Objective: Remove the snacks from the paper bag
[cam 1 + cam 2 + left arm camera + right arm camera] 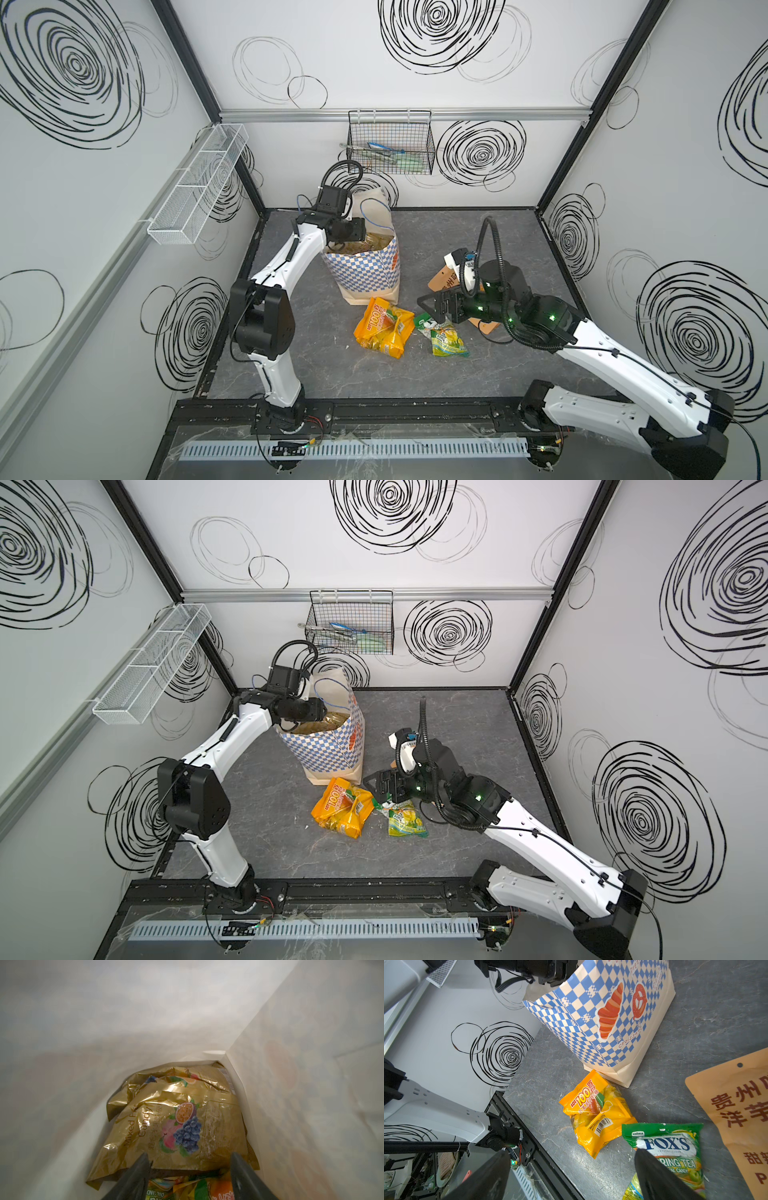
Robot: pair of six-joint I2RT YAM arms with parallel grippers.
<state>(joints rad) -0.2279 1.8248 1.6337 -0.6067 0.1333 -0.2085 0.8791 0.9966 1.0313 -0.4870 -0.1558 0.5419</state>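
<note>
Grey-black, the left gripper [190,1155] holds its jaws apart inside the smooth cream paper bag [270,1064], straddling a crinkled gold foil pack [176,1126]; grip unclear. Spread wide, the right gripper [573,1152] hovers over a glossy green packet [670,1142] beside a puffy yellow-orange packet [596,1113] outside.

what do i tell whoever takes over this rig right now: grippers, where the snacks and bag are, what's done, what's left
Left gripper: inside the upright paper bag, jaws apart over one edge of the gold foil pack. No grip visible.
Right gripper: open and empty, low over the green Fox's pack.
Done: the yellow-orange 100 pack, the green Fox's pack and the orange-tan pouch lie on the table beside the bag.
Left: the gold foil pack and at least one colourful packet beneath it are in the bag.
</note>
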